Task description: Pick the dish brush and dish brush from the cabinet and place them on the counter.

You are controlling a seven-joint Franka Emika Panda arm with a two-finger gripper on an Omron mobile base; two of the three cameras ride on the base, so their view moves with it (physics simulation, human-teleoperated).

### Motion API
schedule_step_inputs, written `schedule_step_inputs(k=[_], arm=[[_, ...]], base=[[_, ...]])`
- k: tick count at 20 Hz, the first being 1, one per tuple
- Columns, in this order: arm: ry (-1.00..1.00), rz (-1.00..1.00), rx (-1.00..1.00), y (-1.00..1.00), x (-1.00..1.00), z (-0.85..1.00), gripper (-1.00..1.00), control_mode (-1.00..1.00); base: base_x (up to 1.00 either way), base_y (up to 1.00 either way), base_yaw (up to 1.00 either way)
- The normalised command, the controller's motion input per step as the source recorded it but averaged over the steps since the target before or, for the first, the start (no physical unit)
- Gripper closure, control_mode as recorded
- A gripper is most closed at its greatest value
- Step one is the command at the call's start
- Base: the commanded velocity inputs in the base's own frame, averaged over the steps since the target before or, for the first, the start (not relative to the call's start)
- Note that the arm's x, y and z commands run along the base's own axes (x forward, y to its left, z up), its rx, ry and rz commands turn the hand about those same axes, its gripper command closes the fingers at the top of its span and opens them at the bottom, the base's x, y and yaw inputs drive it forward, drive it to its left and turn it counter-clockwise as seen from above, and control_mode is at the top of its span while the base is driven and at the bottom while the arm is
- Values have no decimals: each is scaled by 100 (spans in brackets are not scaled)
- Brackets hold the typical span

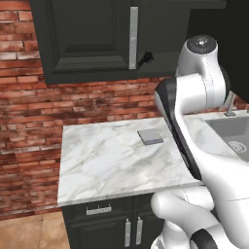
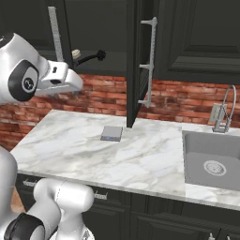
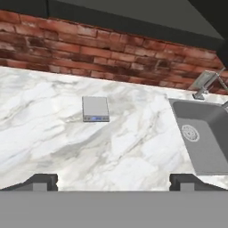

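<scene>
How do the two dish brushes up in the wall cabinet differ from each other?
The black brush is dark all over, while the cream brush is pale. The black brush lies with its handle resting on the shelf, inside the front edge; the cream brush shows just its round end, beside the black one. Both sit together on the shelf of the open cabinet, above the marble counter.

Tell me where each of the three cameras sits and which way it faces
Left base view: behind the arm's left, facing counter, cabinet; arm at right.
Right base view: behind its right, facing the open cabinet's black brush, sink; arm at left.
Hand view: on the hand, looking down; fingertips at bottom.
All share the grey pad.
</scene>
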Motion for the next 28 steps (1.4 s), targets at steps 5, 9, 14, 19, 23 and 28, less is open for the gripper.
schedule_step_inputs(k=[5, 9, 14, 19, 23, 28], arm=[[-1, 0, 6, 17, 15, 12, -100, -100], [0, 0, 7, 10, 15, 12, -100, -100], [-2, -1, 4, 8, 8, 9, -100, -100], [0, -2, 5, 12, 7, 2, -100, -100], [0, -2, 4, 17, 12, 2, -100, -100], [0, -2, 3, 17, 14, 3, -100, -100]], base=[[0, 0, 0], [0, 0, 0], [0, 0, 0], [0, 0, 0], [0, 0, 0], [0, 0, 0]])
